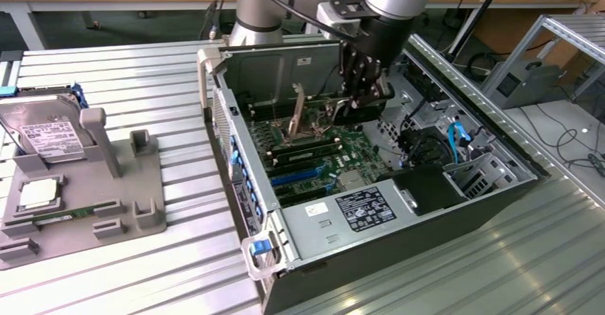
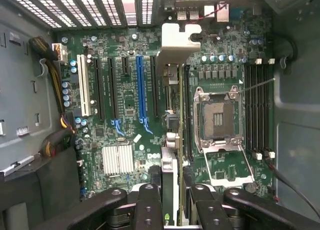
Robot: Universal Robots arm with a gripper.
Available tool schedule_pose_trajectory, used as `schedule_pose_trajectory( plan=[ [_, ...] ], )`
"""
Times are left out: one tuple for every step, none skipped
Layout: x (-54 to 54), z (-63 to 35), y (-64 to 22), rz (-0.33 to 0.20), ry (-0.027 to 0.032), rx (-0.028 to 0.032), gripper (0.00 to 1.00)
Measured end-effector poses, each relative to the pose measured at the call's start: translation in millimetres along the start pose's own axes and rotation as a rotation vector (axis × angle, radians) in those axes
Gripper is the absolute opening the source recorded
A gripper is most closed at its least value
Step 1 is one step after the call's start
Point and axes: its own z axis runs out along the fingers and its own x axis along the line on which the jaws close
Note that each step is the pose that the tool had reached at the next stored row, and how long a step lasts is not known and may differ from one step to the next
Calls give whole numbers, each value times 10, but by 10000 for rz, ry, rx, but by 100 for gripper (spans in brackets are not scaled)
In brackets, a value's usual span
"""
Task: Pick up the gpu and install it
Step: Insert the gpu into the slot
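My gripper (image 1: 364, 97) is lowered inside the open computer case (image 1: 236, 209) and is shut on the gpu (image 2: 178, 120). I see the dark card edge-on in the wrist view, running from between my fingers (image 2: 150, 205) to its silver bracket (image 2: 176, 39) near the vented rear wall. It stands upright over the motherboard (image 2: 125, 104), between the row of expansion slots (image 2: 140, 89) and the open processor socket (image 2: 219, 117). In the exterior view the bracket (image 1: 297, 113) rises to the exterior view's left of my gripper. Whether the card's lower edge touches a slot I cannot tell.
A grey fixture (image 1: 123, 209) at the exterior view's left holds a hard drive (image 1: 42, 127), a processor chip (image 1: 40, 192) and a memory stick (image 1: 57, 219). The case's power supply (image 1: 364, 209), drive cage (image 1: 477, 170), blue cables (image 1: 455, 141) and walls stand clear of the gripper.
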Motion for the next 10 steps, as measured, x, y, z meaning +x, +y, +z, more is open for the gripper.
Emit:
schedule_pose_trajectory(
  plan=[
    [9,9,21,4,1,0,27],
    [26,32,58,6,1,1,27],
    [39,46,78,7,1,0,27],
    [59,58,101,6,0,1,27],
    [92,70,136,7,1,0,27],
    [160,92,179,6,0,1,27],
    [216,105,200,6,1,0,27],
    [272,123,227,6,0,1,27],
    [294,132,240,6,0,0,27],
    [306,150,257,6,-2,1,27]
  ],
)
